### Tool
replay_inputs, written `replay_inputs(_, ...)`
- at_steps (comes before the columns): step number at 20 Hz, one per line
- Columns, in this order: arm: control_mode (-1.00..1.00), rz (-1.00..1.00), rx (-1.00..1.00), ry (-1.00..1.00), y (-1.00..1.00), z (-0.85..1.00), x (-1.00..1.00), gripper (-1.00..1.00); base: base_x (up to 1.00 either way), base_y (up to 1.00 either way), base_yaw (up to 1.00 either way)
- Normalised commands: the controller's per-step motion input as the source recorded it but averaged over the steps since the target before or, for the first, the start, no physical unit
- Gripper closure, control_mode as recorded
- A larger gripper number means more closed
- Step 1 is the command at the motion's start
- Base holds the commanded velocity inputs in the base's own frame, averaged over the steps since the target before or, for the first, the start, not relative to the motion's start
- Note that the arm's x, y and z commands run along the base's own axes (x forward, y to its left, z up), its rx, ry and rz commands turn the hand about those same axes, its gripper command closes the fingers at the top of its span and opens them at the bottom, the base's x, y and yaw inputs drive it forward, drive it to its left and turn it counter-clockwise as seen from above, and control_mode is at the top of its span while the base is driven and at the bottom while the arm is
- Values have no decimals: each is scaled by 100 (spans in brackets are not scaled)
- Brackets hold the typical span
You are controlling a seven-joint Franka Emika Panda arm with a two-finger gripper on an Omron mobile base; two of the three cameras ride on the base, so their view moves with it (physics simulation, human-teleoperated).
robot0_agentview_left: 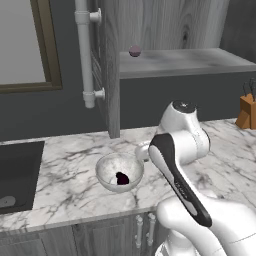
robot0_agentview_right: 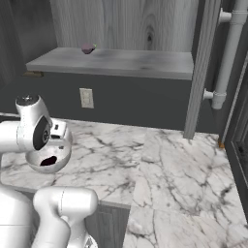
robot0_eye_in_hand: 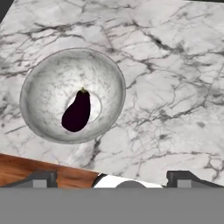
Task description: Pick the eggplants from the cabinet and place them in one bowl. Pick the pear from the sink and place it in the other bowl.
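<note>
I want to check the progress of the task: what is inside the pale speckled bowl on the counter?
One dark purple eggplant lies on the bottom of the pale speckled bowl, and nothing else is in it. The side of the eggplant that faces the bowl's floor is hidden.
</note>
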Motion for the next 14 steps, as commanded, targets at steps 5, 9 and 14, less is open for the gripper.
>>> replay_inputs(5,-100,0,0,0,-10,83,0,-100,0,0,0)
replay_inputs(9,-100,-4,0,-10,-3,75,0,-100,0,0,0)
replay_inputs(14,-100,-4,0,-26,0,68,0,-100,0,0,0)
